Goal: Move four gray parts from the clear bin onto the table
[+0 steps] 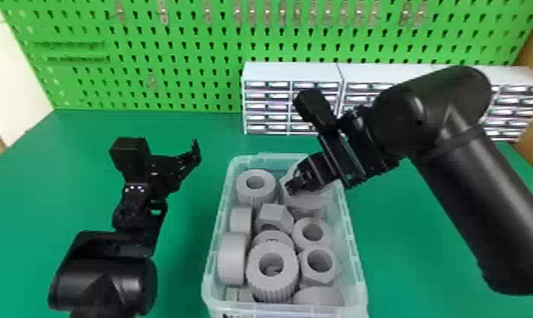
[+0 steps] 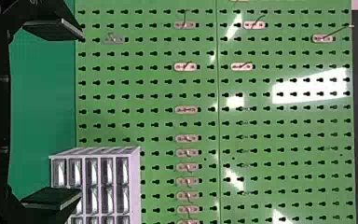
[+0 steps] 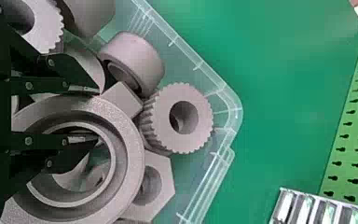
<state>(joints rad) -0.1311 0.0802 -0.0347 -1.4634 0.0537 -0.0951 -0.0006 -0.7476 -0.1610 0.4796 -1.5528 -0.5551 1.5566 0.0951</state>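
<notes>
Pickup seems in hand: right gripper [image 3: 99, 115], closed, straddles the large ring's [image 3: 129, 154] wall at the clear bin's [image 1: 355, 253] one o'clock; next, lift. Left gripper [image 2: 80, 114] gapes at ten o'clock.

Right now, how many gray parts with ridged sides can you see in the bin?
2: a ridged part in the far left corner, another near the front; more may be hidden underneath.

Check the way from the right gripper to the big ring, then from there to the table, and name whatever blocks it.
Nothing visible stands between the right gripper and the big ring. Between the ring and the table, the bin has its wall in the way; the ring likely needs lifting over it.
</notes>
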